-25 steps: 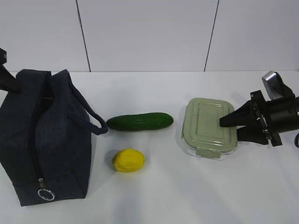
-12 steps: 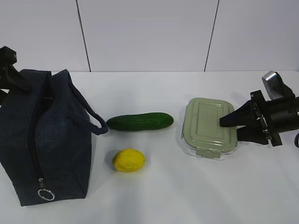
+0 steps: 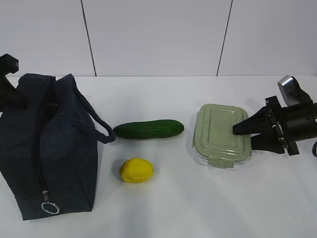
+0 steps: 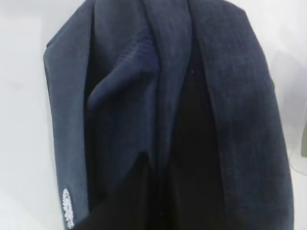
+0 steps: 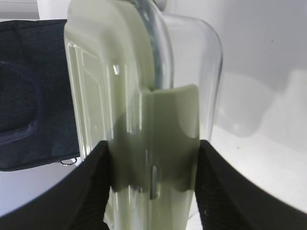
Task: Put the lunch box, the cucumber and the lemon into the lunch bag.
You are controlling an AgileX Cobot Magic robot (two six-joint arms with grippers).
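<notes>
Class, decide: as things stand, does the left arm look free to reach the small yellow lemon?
Probably not directly: the left arm is at the left edge of the tall navy fabric lunch bag, which stands between it and the small yellow lemon. It would likely have to go over the bag.

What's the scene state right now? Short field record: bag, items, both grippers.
lunch bag: upright at table's left, top parted, interior dark
cucumber: on table, right of bag
lemon: on table, in front of cucumber
lunch box: on table, lid on
right gripper: fingers against both sides of lunch box, box not lifted
left gripper: arm at bag's far left top edge, jaws not visible
items in bag: none seen
</notes>
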